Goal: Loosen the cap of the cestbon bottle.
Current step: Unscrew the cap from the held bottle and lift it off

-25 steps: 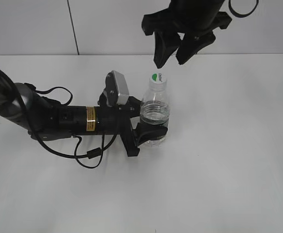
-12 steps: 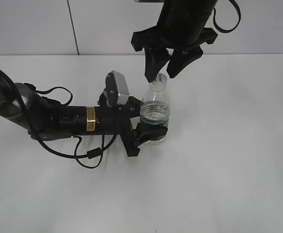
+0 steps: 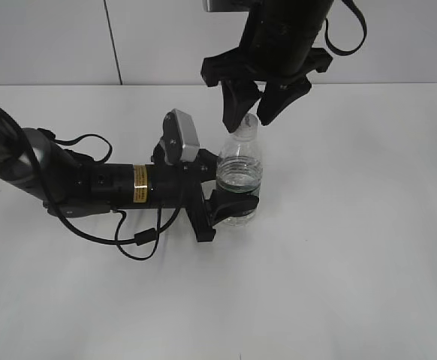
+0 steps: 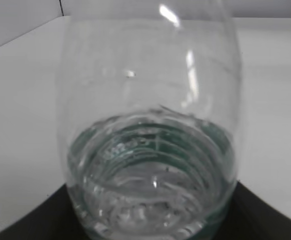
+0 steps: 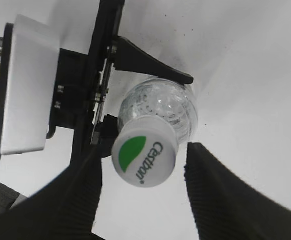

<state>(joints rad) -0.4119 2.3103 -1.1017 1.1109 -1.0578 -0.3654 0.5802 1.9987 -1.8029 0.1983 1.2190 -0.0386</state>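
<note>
The cestbon bottle (image 3: 240, 174) stands upright on the white table, clear, with water and a dark green band low down. My left gripper (image 3: 232, 207) reaches in from the left and is shut on its lower body. The bottle (image 4: 150, 125) fills the left wrist view, with dark jaws at the bottom corners. My right gripper (image 3: 249, 120) hangs over the bottle top, open, one finger on each side of the neck. In the right wrist view the white cap (image 5: 144, 156) with its green mark sits between the ribbed fingers (image 5: 78, 200), a gap showing on both sides.
The left arm (image 3: 91, 184) lies across the table's left half with a looping black cable (image 3: 132, 241) in front of it. A grey wall (image 3: 53, 37) rises behind the table's back edge. White tabletop (image 3: 354, 247) stretches to the right and front.
My right gripper has come down and a little to the left, from above the bottle to around its cap. The left gripper and the bottle have stayed put.
</note>
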